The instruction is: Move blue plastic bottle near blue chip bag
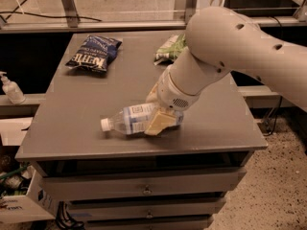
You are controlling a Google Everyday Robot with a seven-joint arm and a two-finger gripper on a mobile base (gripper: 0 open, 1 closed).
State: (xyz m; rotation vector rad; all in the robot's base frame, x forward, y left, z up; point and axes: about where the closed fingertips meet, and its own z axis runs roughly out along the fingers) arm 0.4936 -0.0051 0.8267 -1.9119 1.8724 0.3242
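At the far left, off the table (pixel 57 128), a small white pump bottle (pixel 9 87) stands upright on a low ledge. Below it an open cardboard box (pixel 21 207) holds loose odds and ends too jumbled to name.

On the table's far-left corner the blue chip bag (pixel 93 54) lies flat with its lettering up. It is sealed as far as one can see, and it is the landmark the bottle has to reach.

Nearer the front edge, well apart from the bag, the blue plastic bottle (pixel 132 120) lies on its side with its white cap pointing left and its base to the right. The cap is on; whether there is liquid inside cannot be told.

The gripper (pixel 156 119) has the bottle's base end beneath it, low at the tabletop, probably placed there to take the bottle across its width. Whether it has actually closed on the bottle I cannot tell.

Behind the arm (pixel 225 47), a green-and-white snack bag (pixel 169 49) sits at the back of the table, partly hidden. The drawers (pixel 144 186) under the table are shut.

The carry toward the bag looks not yet begun; the route runs back and left.
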